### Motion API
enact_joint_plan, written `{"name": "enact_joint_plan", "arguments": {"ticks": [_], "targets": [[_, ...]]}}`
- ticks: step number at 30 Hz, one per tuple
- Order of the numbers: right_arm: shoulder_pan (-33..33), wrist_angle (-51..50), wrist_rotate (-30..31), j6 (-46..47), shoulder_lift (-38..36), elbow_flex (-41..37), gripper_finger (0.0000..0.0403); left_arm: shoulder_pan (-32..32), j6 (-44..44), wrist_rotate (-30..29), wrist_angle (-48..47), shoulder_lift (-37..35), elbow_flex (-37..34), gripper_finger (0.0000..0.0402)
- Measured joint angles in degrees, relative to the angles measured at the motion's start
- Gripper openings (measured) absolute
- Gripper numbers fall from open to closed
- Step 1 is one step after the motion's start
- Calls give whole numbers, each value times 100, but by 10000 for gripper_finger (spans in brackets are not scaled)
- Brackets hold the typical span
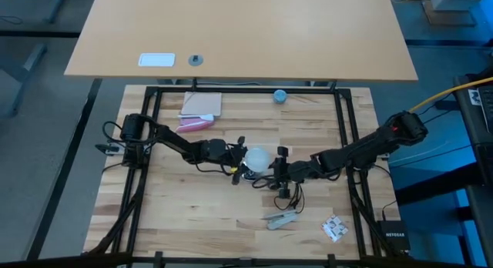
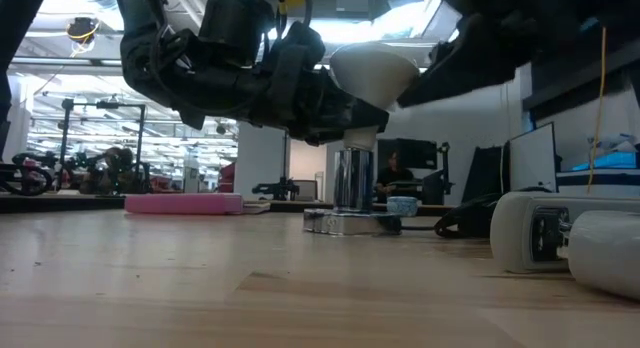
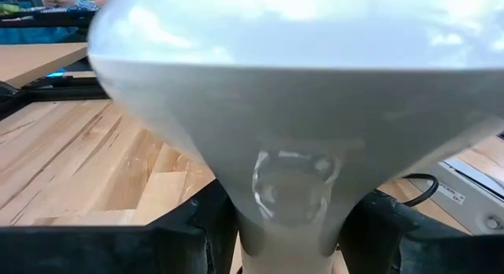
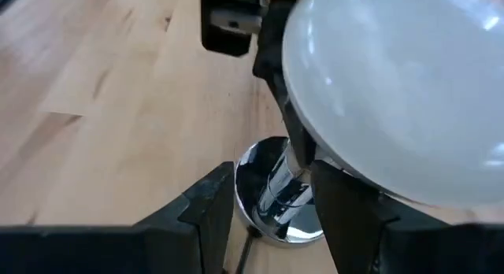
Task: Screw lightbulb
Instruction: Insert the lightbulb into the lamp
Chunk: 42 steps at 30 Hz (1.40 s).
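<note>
The white lightbulb (image 1: pixel 256 157) stands dome up at mid-table, and its narrow neck (image 2: pixel 360 138) meets the top of a chrome post (image 2: pixel 351 180) on a shiny round base (image 2: pixel 350 224). Whether the neck is inside the post I cannot tell. My left gripper (image 3: pixel 287 244) reaches in from the table's left and is shut on the bulb. My right gripper (image 4: pixel 276 220) comes from the right and hangs open above and beside the post. Its wrist view shows the post (image 4: pixel 288 187) between its fingers, with a gap on each side. My left gripper pinches the bulb's narrow neck (image 3: pixel 288 197) between its two fingers (image 3: pixel 211 236), just under the flare of the dome. The fingers come in nearly level from the table's left. The bulb stays roughly upright, dome on top, over the chrome post.
A pink bar (image 1: pixel 192 123) and a tan pad (image 1: pixel 202 105) lie at the far left, with a small blue round thing (image 1: pixel 280 95) at the far middle. A black cord (image 1: pixel 293 192), a silvery piece (image 1: pixel 281 219) and a small packet (image 1: pixel 333 228) lie toward the near right.
</note>
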Motion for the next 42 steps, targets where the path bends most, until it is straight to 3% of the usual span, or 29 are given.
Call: {"name": "enact_joint_plan", "arguments": {"ticks": [6,24,42], "targets": [[-6,-604,158,-13,-320,110,175,-2,-13,-11,-7,0,0,166],[-8,-149,326,-135,-335,127,175,-2,20,4,-455,15,-11,165],[-8,-680,238,-65,-337,125,175,-4,17,7,-337,28,-15,166]]}}
